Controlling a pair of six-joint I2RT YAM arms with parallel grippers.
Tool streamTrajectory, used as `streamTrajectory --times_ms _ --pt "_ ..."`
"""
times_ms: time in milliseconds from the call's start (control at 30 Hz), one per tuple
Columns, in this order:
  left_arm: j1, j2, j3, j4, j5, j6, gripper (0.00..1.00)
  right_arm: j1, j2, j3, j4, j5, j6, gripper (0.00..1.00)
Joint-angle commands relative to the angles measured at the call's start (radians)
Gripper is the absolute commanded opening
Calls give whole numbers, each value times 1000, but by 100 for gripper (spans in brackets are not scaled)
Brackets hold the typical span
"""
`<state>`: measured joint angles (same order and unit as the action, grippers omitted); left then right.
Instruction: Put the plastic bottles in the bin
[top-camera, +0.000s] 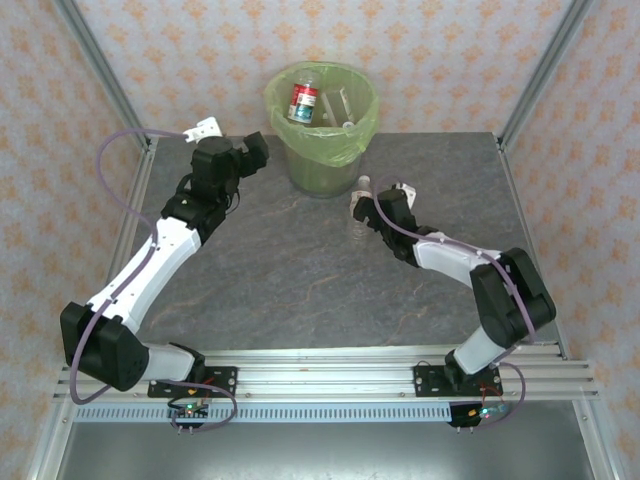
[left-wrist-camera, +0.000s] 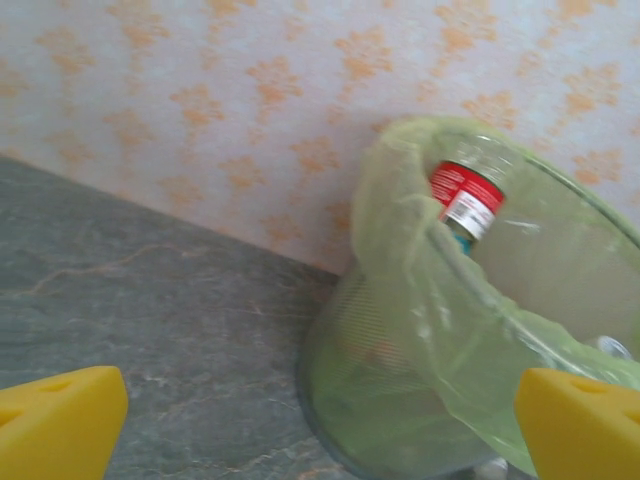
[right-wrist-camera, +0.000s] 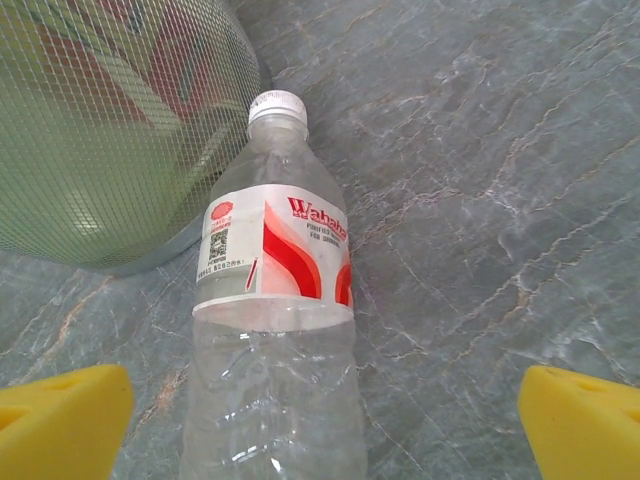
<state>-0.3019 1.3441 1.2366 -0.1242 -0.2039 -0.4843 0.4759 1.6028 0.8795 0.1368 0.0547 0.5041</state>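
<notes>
At least two plastic bottles, one a red-labelled bottle, lay in the green-lined bin. A white-capped Wahaha bottle was left on the table beside it, below the right gripper's spread fingers, unpinched. The left gripper hovered empty, fingers spread.

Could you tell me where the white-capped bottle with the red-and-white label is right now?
In the top view, the white-capped bottle is on the table just right of the bin, below the open right gripper.
</notes>
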Motion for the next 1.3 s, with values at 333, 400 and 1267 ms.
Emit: streamTrajectory --times_ms 333,400,1267 --pt "31 -24 -42 -55 -128 -105 100 19 238 281 -213 -9 -97 100" --pt "37 -30 -44 -77 -139 -102 100 18 272 327 -265 -1 -117 100" --pt "80 -67 -109 -109 -169 -135 100 29 467 535 -473 81 -209 71"
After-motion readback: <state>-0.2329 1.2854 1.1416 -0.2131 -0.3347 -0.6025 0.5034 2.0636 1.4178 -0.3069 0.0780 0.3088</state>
